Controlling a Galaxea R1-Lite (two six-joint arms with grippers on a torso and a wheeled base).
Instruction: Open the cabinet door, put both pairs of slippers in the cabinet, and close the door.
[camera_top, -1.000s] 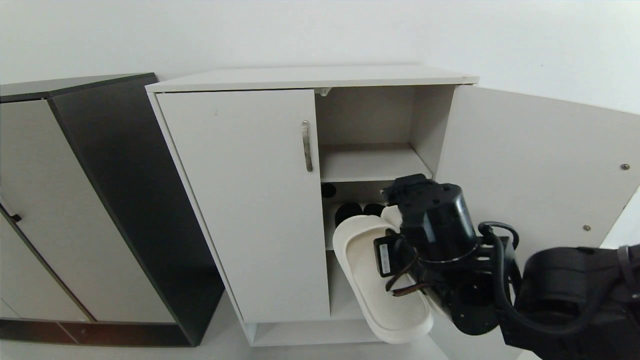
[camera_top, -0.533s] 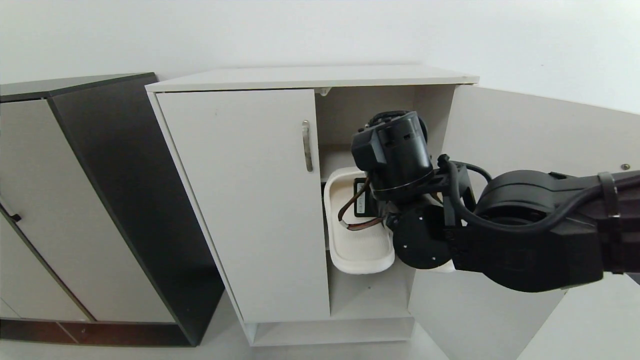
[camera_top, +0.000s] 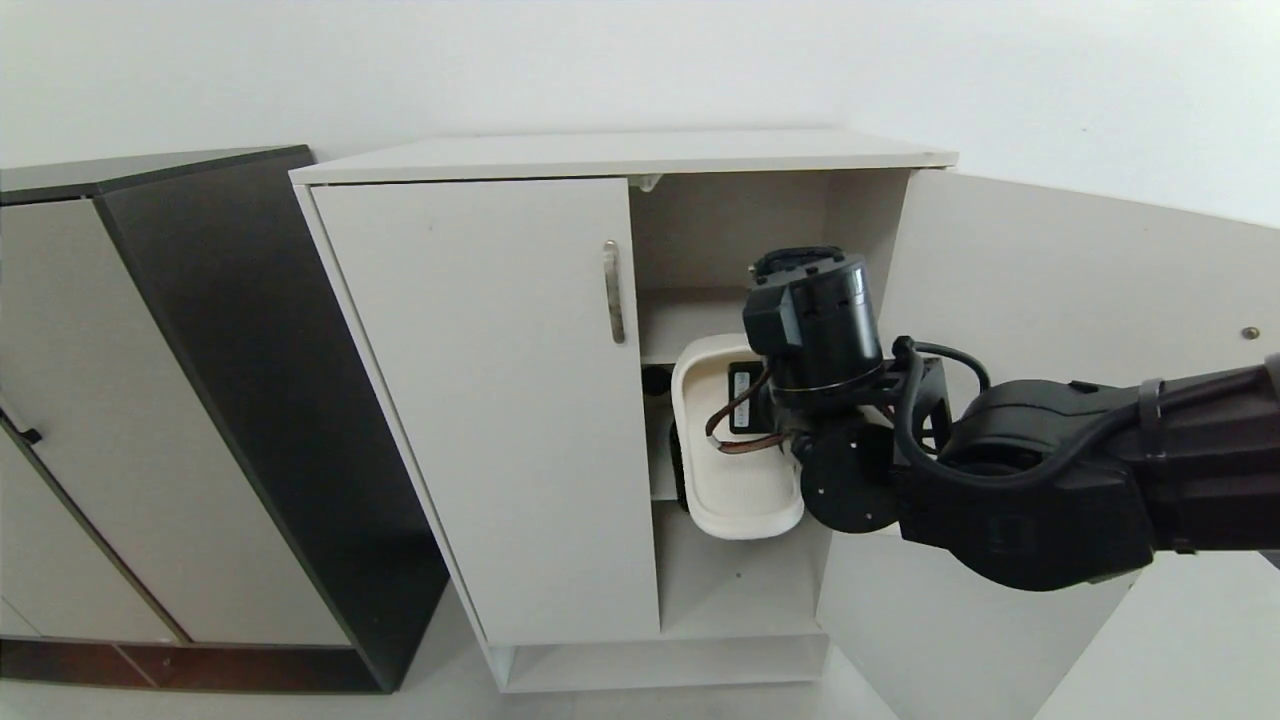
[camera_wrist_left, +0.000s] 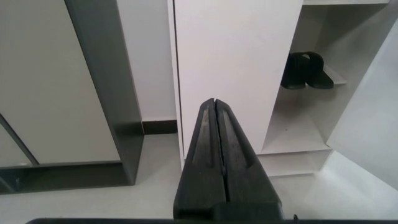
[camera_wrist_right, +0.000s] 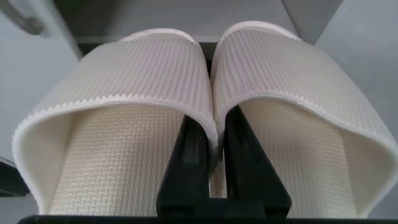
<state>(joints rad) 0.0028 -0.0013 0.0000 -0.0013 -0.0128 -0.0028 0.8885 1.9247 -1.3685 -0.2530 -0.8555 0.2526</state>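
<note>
Clamping the inner edges of the white slippers (camera_wrist_right: 130, 118) together, the right gripper (camera_wrist_right: 214, 143) holds the pair in front of the cabinet's (camera_top: 620, 155) open right half, level with the middle shelf (camera_wrist_left: 339, 79). A second ago they hung lower, farther out. The left gripper (camera_wrist_left: 214, 112) is pressed closed on nothing, facing the shut left door (camera_top: 490, 400). Black slippers (camera_wrist_left: 306, 70) sit on that shelf behind.
</note>
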